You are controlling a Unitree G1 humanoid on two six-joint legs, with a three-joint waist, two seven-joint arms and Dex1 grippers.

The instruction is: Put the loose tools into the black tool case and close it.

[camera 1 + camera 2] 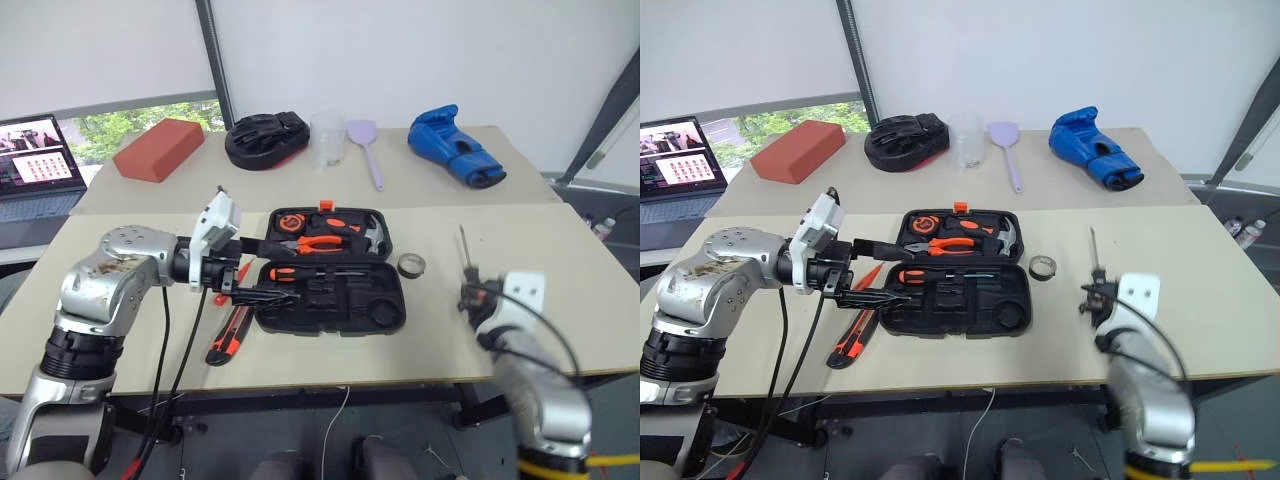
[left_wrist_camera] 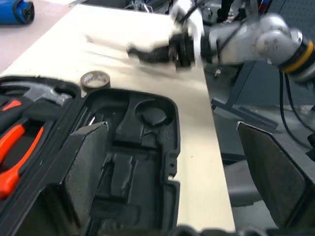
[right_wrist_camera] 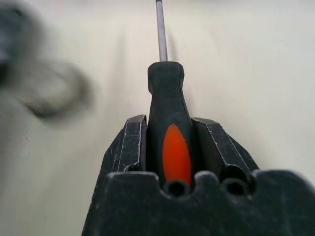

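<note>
My right end effector [image 3: 170, 147] is closed on a screwdriver with a black and orange handle [image 3: 170, 113]; in the right wrist view the two black fingers press on both sides of the handle, and the thin metal shaft [image 3: 160, 29] runs straight ahead, away from me, over the pale counter [image 1: 560, 290]. My left end effector [image 1: 880, 272] is open, its fingers wide apart, and it holds nothing; it hovers at the left end of the flat black plastic tool case [image 1: 330, 270], which lies open near the middle of the counter, with orange pliers [image 1: 320, 243] and a hammer [image 1: 372, 233] already sitting in the far half. The relation that matters now: the case lies to the left of my right end effector, well apart from it, and its long slots run left to right, while my screwdriver points forward. So I judge that I must carry the screwdriver to the left and turn it across before I lay it in. The small dark tape roll [image 1: 411, 265] lies between the case and my right arm. The orange and black utility knife [image 1: 228, 335] lies on the counter just beside the left front corner of the case, nearer to my left arm.
</note>
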